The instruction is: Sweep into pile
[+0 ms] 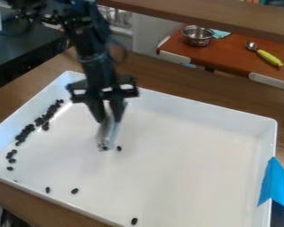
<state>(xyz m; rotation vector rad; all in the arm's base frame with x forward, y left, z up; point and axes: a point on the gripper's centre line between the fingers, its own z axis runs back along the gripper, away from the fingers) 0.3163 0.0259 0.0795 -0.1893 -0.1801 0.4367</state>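
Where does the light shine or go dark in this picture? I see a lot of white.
Camera view: the white tray is brightly lit, with no hard shadow standing out on its floor; camera view: highlights on the shiny tool in the jaws and on the metal pot behind; camera view: the black counter at upper left is darkest.

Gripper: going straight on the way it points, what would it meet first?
Probably the floor of the white tray, met by the pale tool in the gripper, perhaps with a dark bean at its tip; depth is unclear.
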